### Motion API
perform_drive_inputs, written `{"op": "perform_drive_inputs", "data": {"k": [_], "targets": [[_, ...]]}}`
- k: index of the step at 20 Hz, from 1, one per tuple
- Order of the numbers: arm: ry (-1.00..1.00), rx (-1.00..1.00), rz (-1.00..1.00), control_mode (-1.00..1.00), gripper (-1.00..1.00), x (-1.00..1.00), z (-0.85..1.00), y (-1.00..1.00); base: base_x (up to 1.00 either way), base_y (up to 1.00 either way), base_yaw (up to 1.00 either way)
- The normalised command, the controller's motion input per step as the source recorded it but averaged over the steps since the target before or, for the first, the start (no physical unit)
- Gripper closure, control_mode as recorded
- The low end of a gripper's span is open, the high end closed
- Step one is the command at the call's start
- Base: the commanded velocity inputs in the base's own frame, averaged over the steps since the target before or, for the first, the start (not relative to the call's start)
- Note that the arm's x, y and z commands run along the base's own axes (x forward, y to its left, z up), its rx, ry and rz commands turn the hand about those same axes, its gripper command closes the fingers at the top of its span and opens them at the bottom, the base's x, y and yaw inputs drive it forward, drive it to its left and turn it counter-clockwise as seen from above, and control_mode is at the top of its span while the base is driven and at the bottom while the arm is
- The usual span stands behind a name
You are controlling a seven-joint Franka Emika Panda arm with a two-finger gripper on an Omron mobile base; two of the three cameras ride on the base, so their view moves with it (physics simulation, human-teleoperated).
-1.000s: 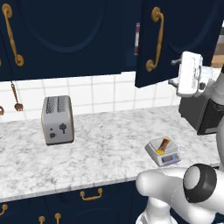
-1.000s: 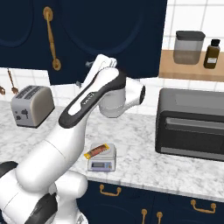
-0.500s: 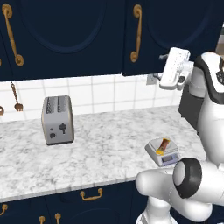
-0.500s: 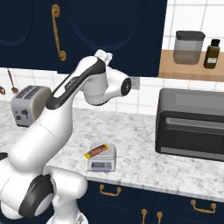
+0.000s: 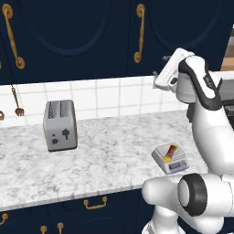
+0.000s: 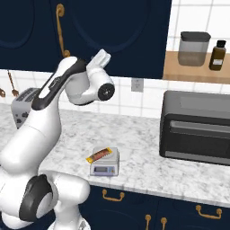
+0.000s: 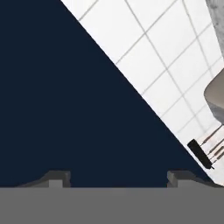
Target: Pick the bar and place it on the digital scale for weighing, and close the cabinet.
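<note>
With its jaws apart and empty, the white gripper (image 6: 104,55) sits against the dark navy wall cabinet door (image 5: 87,36), which looks shut. The orange-yellow snack bar (image 6: 99,155) already lies on the small grey digital scale (image 6: 104,166) on the marbled counter (image 5: 109,160). Next move, I judge: draw back.

White arm rises from the base, upper link leaning forward, elbow bent high, forearm folded back toward the wall. Wrist tilted upward, hand raised at upper-cabinet height. Gripper (image 5: 165,73) points up and away from the base; in the right base view the gripper (image 6: 102,57) sits atop the wrist. Fingers (image 7: 59,178) apart, nothing between them.
</note>
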Motion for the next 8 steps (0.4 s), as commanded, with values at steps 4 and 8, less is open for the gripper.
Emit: {"op": "perform_drive_inputs", "data": {"k": [4, 8], "targets": [[0.0, 0.13, -0.09, -1.0, -1.0, -0.76, 0.44, -0.27, 0.0, 0.0, 0.0], [0.0, 0.14, -0.02, -1.0, -1.0, -0.75, 0.48, -0.24, 0.0, 0.0, 0.0]]}}
